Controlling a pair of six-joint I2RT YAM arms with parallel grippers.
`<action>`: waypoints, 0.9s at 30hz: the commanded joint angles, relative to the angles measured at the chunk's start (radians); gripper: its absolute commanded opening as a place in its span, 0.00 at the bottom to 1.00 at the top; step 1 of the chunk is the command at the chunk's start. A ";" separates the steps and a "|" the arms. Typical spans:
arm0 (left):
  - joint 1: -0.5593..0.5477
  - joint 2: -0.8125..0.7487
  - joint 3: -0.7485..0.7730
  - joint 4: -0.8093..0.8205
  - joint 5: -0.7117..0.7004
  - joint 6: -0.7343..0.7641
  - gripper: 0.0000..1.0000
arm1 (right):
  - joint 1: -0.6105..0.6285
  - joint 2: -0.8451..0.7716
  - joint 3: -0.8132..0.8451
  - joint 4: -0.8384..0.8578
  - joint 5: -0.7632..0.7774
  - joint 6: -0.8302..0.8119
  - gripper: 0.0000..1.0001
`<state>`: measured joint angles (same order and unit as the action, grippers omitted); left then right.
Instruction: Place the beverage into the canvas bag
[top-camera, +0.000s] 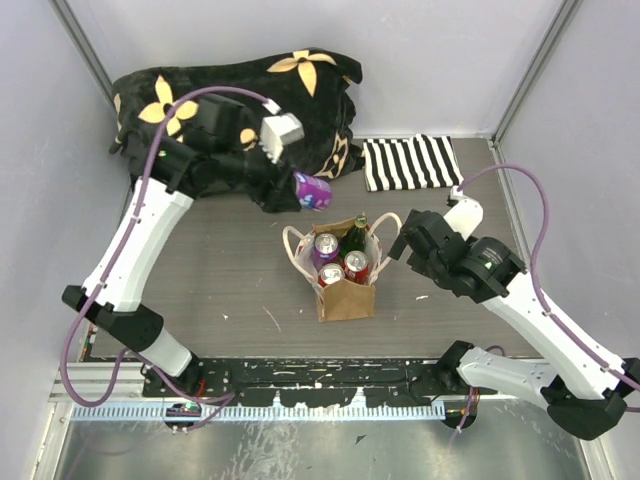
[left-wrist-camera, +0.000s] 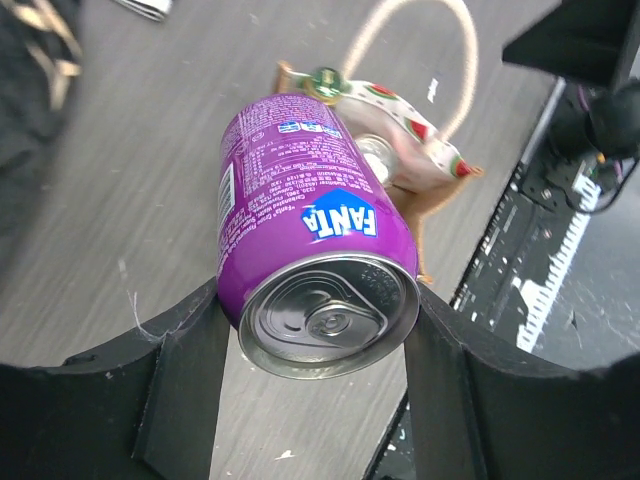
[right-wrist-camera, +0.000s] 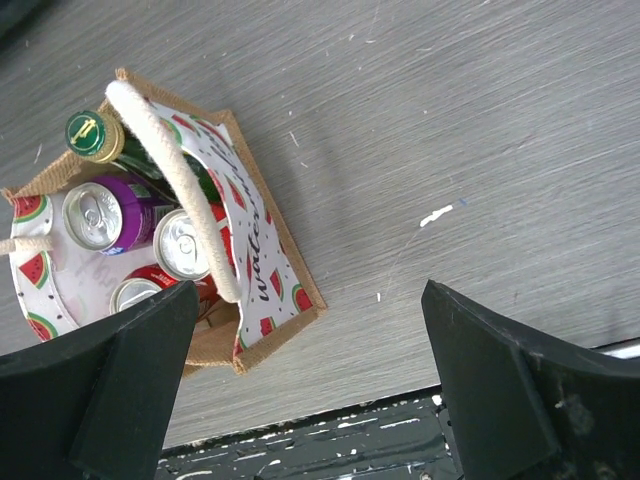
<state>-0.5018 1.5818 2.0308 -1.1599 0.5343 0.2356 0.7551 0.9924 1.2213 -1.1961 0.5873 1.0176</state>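
My left gripper (top-camera: 305, 192) is shut on a purple Fanta can (top-camera: 313, 188), held in the air just behind and left of the canvas bag (top-camera: 345, 292). In the left wrist view the can (left-wrist-camera: 300, 210) sits between my black fingers (left-wrist-camera: 180, 380), its silver top toward the camera, with the bag (left-wrist-camera: 420, 160) beyond it. The tan bag stands at the table's middle with cream handles, holding a purple can (right-wrist-camera: 100, 215), two red cans (right-wrist-camera: 185, 245) and a green bottle (right-wrist-camera: 95, 135). My right gripper (top-camera: 395, 245) is open and empty just right of the bag (right-wrist-camera: 270, 290).
A black blanket with yellow flowers (top-camera: 240, 100) lies at the back left under my left arm. A flat black-and-white striped cloth (top-camera: 410, 162) lies at the back right. A black rail (top-camera: 330, 378) runs along the near edge.
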 joint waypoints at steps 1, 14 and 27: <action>-0.110 -0.003 -0.058 0.094 -0.019 -0.004 0.00 | -0.003 -0.057 0.058 -0.076 0.087 0.067 1.00; -0.316 0.028 -0.255 0.203 -0.092 0.034 0.00 | -0.004 -0.126 0.037 -0.145 0.106 0.124 1.00; -0.356 0.086 -0.307 0.249 -0.113 0.076 0.00 | -0.004 -0.141 0.021 -0.166 0.111 0.145 1.00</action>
<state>-0.8520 1.6756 1.7081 -0.9901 0.4011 0.2844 0.7551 0.8700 1.2430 -1.3605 0.6544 1.1324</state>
